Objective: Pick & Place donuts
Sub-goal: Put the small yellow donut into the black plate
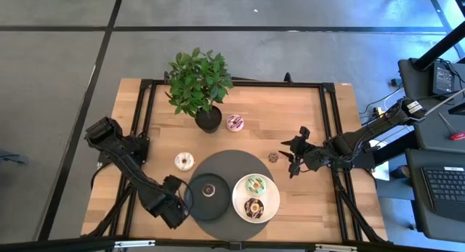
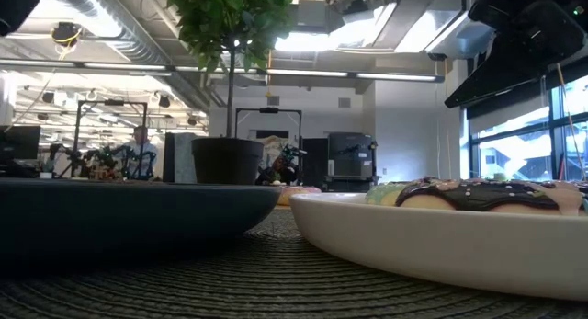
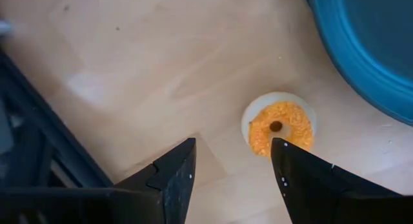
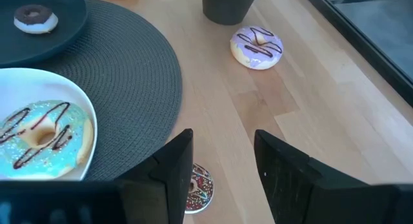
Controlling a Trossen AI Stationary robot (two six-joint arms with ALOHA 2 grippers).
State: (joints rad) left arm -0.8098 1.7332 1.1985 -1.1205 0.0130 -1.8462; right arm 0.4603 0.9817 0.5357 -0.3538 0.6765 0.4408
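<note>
Two donuts lie on the white plate [image 1: 270, 206]: a green-iced one [image 1: 256, 184] [image 4: 42, 133] and a chocolate one [image 1: 253, 207] [image 2: 478, 195]. A small chocolate-topped donut [image 1: 208, 189] [image 4: 35, 17] sits on the black plate [image 1: 218, 178]. On the bare wood lie an orange-topped donut [image 1: 184, 161] [image 3: 279, 124], a pink-purple iced donut [image 1: 235, 122] [image 4: 257, 46] and a tiny sprinkled donut [image 1: 274, 157] [image 4: 197, 185]. My left gripper [image 1: 176, 201] [image 3: 232, 146] hovers open by the black plate's left rim, short of the orange donut. My right gripper [image 1: 294, 156] [image 4: 222, 137] hangs open just right of the tiny sprinkled donut.
Both plates rest on a round dark woven mat [image 1: 234, 223] near the table's near edge. A potted plant [image 1: 200, 85] stands toward the far edge, its black pot [image 4: 226, 4] close beside the pink-purple donut. Bare wood lies around the tiny donut and toward the table's right side.
</note>
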